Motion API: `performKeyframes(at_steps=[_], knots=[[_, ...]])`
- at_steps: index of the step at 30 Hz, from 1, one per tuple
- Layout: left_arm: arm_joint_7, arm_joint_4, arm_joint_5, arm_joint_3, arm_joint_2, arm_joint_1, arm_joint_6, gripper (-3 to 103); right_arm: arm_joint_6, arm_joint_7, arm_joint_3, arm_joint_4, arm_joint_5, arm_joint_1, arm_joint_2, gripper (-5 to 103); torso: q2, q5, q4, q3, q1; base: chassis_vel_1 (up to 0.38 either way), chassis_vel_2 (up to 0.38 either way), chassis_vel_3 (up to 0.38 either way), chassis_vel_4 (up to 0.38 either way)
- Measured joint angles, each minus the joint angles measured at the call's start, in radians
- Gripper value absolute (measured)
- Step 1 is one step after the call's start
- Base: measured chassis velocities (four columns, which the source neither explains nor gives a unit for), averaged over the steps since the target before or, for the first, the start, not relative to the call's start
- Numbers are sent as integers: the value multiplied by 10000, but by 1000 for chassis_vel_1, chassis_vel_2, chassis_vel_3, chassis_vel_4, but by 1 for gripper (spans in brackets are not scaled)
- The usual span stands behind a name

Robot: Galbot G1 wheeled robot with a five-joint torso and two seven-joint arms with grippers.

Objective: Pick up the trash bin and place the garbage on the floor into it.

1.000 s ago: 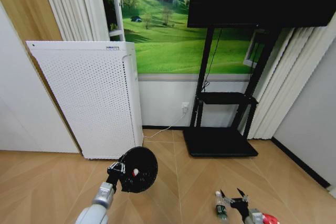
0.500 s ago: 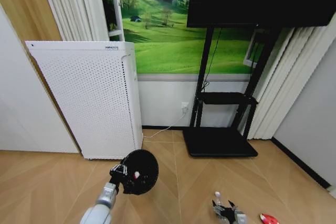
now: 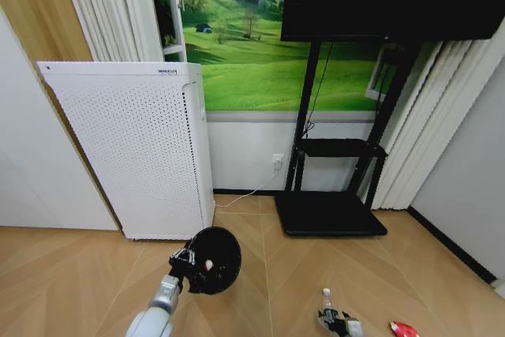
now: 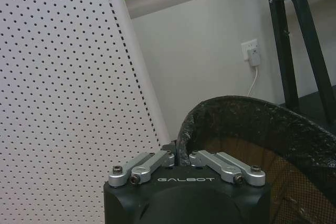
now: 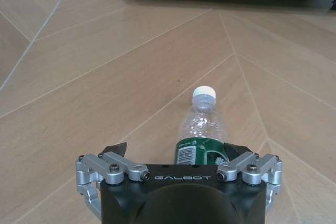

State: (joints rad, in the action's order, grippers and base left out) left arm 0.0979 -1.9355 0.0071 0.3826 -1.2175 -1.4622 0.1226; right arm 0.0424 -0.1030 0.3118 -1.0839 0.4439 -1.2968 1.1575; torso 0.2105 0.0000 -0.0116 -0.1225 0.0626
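A: Head view, item one?
B: The trash bin (image 3: 211, 260), black and round, is hanging above the wooden floor (image 3: 63, 274) just in front of the white perforated appliance (image 3: 134, 147). The left gripper (image 3: 186, 262) is holding it at the rim, mouth tilted toward the camera, with a small red-and-white scrap (image 3: 208, 264) showing inside.

A: Item two?
B: The clear bottle (image 3: 327, 306) is lying on the floor at the lower edge, cap pointing toward the black TV stand (image 3: 331, 211). The right gripper (image 3: 341, 324) is sitting at the bottle's near end. A small red piece (image 3: 404, 327) is lying just to its right, apart from it.

A: Left wrist view?
B: The left gripper (image 4: 182, 157) is pinching the bin's (image 4: 247, 129) mesh rim, fingers pressed together on it. The appliance (image 4: 63, 77) is standing close alongside, and a wall socket (image 4: 253, 52) is showing behind.

A: Right wrist view?
B: The right gripper (image 5: 177, 152) is spread wide, one fingertip on either side of the bottle's (image 5: 202, 129) green-labelled end. Whether the fingertips are touching it, I cannot tell. The bottle is resting flat, white cap pointing away from the gripper.
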Motion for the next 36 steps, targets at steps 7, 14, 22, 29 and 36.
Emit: performKeyframes(at_steps=[7, 14, 22, 29, 36], knots=[[0, 199, 23, -36, -11, -36, -140, 7, -99, 8, -261, 672, -28, 631, 217, 100, 0, 0, 1, 0, 0, 0, 0, 0, 0], [0, 242, 15, -29, -4, -9, -165, 7, -97, 8, -319, 919, -181, 737, 141, 100, 0, -1, -2, 0, 0, 0, 0, 0, 0], [0, 279, 12, -25, 3, 3, -182, 7, -97, 12, -350, 1066, -273, 778, 124, 100, 0, 0, -2, 0, 0, 0, 0, 0, 0], [6, 350, 53, -26, -23, -46, -294, 7, -152, 46, -447, 1343, -570, 920, 305, 77, 0, 0, 0, 0, 0, 0, 0, 0, 0], [20, 372, 69, 38, -28, -80, -340, 7, -476, 103, -552, 1597, -850, 1139, 426, 50, 0, 0, 0, 1, 0, 0, 0, 0, 0]])
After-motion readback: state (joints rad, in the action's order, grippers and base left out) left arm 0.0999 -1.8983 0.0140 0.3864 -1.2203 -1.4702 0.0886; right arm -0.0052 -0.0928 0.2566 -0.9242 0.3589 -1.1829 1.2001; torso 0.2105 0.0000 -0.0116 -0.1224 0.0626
